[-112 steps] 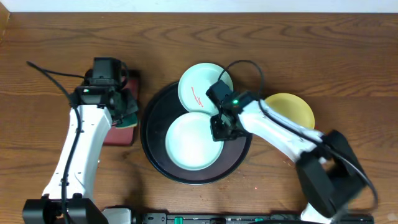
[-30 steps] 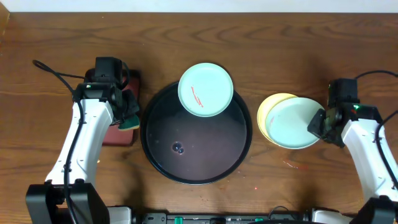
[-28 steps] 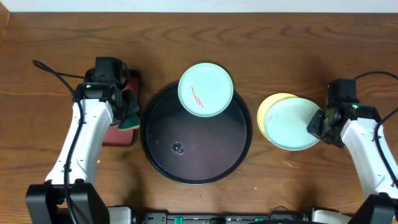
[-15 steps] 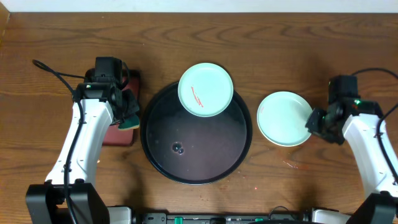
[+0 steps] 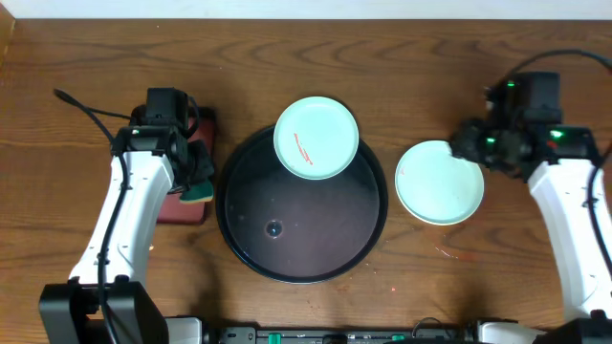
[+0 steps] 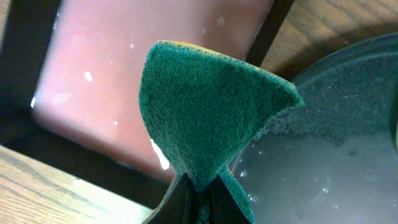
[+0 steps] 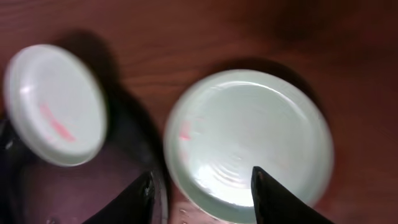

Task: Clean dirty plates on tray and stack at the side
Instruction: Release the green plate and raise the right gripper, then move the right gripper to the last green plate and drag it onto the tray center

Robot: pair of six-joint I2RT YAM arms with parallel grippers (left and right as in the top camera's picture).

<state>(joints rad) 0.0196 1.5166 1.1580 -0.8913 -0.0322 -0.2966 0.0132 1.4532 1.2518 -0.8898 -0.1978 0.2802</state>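
The black tray point(image 5: 287, 263) sits mid-table. A mint plate with a red smear point(image 5: 316, 137) rests on its far rim and also shows in the right wrist view point(image 7: 53, 102). A second mint plate point(image 5: 440, 182) lies on the table right of the tray, with a faint red mark at its left edge point(image 7: 249, 143). The yellow plate is hidden. My right gripper point(image 5: 466, 145) is open and empty above this plate's far right edge point(image 7: 202, 186). My left gripper point(image 5: 196, 172) is shut on a green sponge point(image 6: 211, 118) left of the tray.
A dark-red rectangular tray point(image 5: 182, 205) lies under the left gripper and shows wet in the left wrist view point(image 6: 124, 68). A water drop point(image 5: 274, 228) sits on the black tray. Small red marks point(image 5: 454, 253) lie on the wood near the front right.
My right gripper carried the mint plate from the tray onto the yellow plate, let it go and rose toward the back. The left arm has not moved.
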